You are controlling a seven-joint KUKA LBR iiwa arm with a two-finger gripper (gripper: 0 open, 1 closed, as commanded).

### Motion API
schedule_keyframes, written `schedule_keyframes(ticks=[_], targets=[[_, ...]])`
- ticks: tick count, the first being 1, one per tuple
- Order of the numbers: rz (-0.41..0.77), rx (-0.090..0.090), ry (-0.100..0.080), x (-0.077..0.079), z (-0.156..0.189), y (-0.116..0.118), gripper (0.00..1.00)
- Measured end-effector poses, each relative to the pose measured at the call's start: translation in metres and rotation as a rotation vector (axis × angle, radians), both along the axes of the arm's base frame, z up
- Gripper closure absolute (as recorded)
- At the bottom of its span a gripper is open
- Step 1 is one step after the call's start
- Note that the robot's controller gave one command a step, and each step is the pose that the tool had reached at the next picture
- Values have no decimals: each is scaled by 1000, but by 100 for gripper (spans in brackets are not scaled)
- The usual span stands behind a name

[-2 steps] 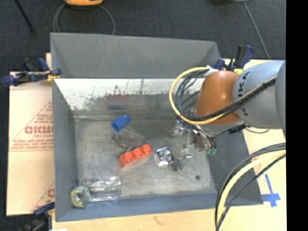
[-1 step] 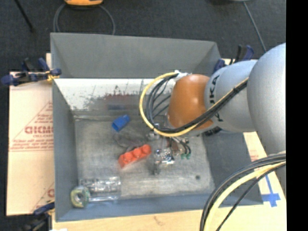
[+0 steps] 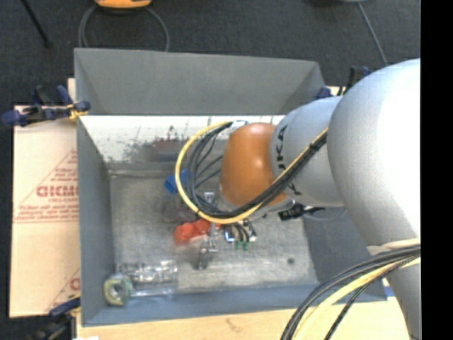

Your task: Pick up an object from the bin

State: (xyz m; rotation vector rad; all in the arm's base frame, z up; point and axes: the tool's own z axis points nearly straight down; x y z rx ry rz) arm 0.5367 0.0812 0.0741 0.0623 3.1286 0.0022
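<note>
Camera view | red thing (image 3: pixel 187 233) mid-bin — just beside closed fingers (image 3: pixel 204 255)

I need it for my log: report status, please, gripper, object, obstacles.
Gripper low at middle of bin, beside small red object. Blue piece farther back. Clear bottle apart, front left corner.

Bin floor (image 3: pixel 287 261) bare at right and left; red thing (image 3: pixel 187 232) mid-floor, clear plastic thing (image 3: pixel 150 278) blocks lower-left corner.

A clear plastic bottle (image 3: pixel 151 275) lies low at left — a blue piece (image 3: pixel 170 185) sits farther back.
</note>
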Motion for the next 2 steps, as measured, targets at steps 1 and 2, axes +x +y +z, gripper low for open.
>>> schedule_keyframes(ticks=[1,2], targets=[[3,0,-3,1,2,0,100],[28,1,0,8,175,13,100]])
